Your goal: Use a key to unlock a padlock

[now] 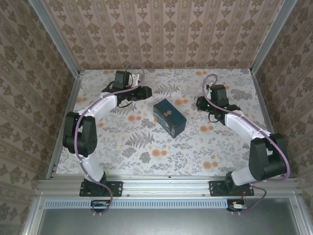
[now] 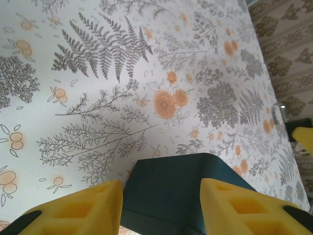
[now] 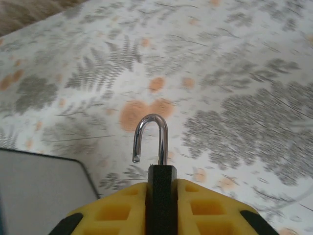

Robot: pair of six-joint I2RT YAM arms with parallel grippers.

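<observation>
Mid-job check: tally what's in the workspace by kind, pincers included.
Pincers: 2 (left pincer, right pincer)
Padlock: 1 (padlock, shackle open)
Box: 1 (dark teal box)
Total: 4

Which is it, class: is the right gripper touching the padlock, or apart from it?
Touching. The right wrist view shows the padlock with its black body clamped between the yellow fingers of the right gripper.

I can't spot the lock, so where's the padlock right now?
The padlock sits clamped in the right tool, shackle poking out over the floral table, on the right side of the dark box at the table's middle.
</observation>
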